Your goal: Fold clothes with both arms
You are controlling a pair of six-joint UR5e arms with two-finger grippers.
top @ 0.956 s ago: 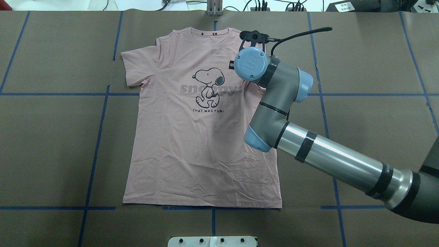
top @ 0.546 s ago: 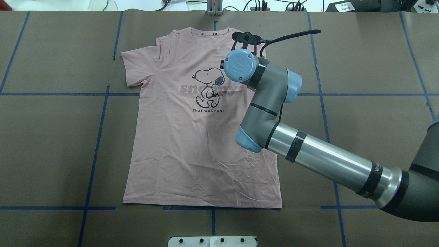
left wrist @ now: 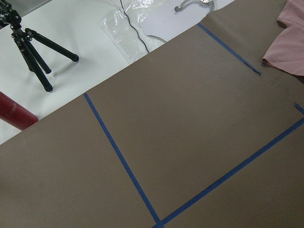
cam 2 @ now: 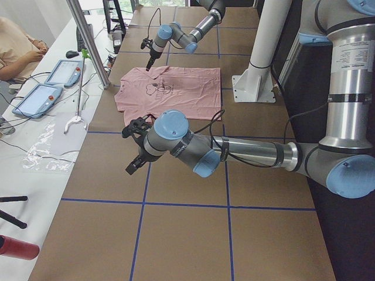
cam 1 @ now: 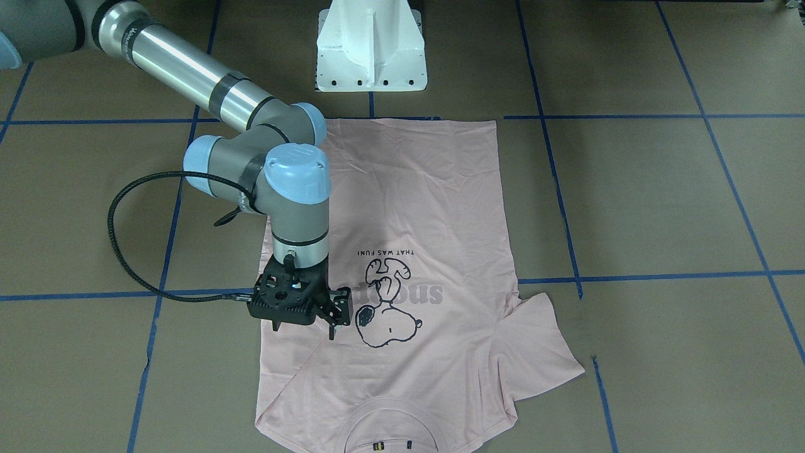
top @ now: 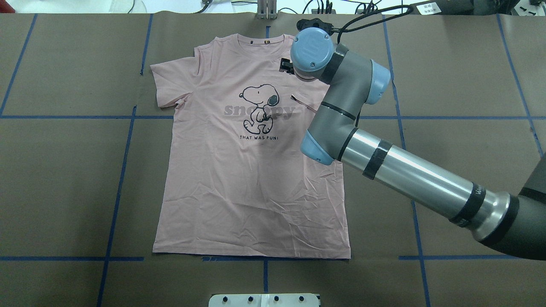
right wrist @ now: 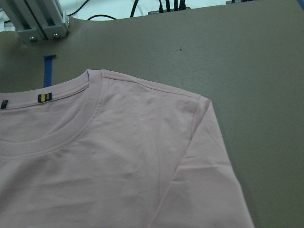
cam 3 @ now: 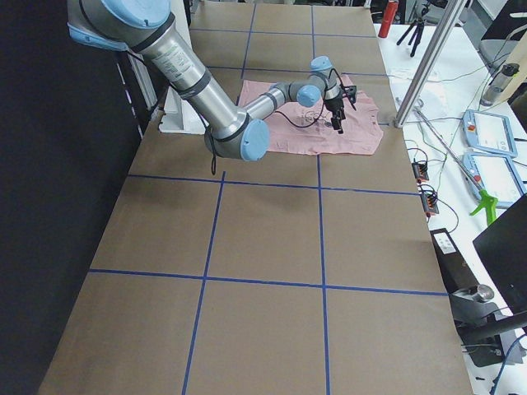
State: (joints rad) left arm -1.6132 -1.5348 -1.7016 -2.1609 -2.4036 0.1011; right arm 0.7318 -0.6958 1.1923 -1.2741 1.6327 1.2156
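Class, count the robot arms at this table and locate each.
2. The right arm reaches over a shoulder of the T-shirt; the left arm stretches over the table, short of it. No more seem hidden.

In the overhead view my right arm [top: 384,170] lies across the T-shirt [top: 239,179] and hides its sleeve and shoulder on that side. My right gripper [top: 285,66] shows there only as a black sliver beside the blue wrist cap [top: 312,47]. From across the table that gripper is plain to see over the T-shirt, and its jaws stand open. The T-shirt's neck end is cut off by that view's lower edge. My left gripper [cam 2: 133,161] appears only in the left side view, too small to judge. My left wrist camera catches only a corner of the T-shirt at its right edge. The person [cam 2: 17,41] is cut off by the frame.
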